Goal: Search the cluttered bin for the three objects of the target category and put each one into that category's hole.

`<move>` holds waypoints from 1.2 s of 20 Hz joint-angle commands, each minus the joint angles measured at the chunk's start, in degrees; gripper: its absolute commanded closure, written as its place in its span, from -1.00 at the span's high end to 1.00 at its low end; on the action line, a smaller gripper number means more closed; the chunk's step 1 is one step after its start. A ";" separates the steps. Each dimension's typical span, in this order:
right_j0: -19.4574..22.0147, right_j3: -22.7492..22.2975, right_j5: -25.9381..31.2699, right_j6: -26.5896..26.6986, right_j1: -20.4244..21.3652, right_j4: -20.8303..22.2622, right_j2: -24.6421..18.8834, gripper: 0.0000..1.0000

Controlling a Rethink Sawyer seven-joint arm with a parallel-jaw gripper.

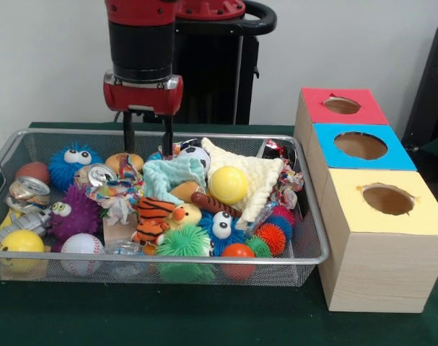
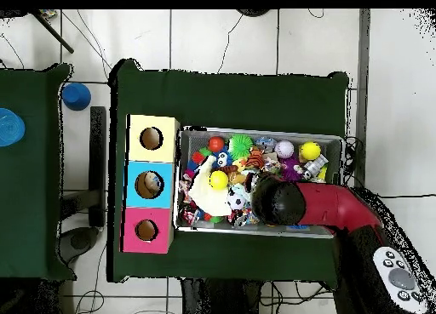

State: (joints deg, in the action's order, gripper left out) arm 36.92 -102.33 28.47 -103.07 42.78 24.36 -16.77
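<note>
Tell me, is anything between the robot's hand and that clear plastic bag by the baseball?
Yes. The open hand hangs at the basket's far side, the bag lies at its near rim. A rope toy and a tiger toy lie between.

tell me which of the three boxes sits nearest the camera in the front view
The yellow-faced box: it stands at the row's near end, with the blue-faced box behind it and the red-faced box farthest back, all to the right of the bin.
</note>
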 commanded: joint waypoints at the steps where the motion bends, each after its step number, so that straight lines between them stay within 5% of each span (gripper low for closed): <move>1: -1.09 -0.73 -1.25 -1.43 2.20 -0.80 -3.73 1.00; 12: -3.90 3.43 -9.78 -5.67 0.60 0.52 -0.88 1.00; 24: -6.73 13.05 -9.70 -5.18 -7.94 -0.39 1.64 1.00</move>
State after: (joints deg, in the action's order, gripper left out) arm 30.19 -95.30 19.13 -103.07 39.88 24.54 -16.15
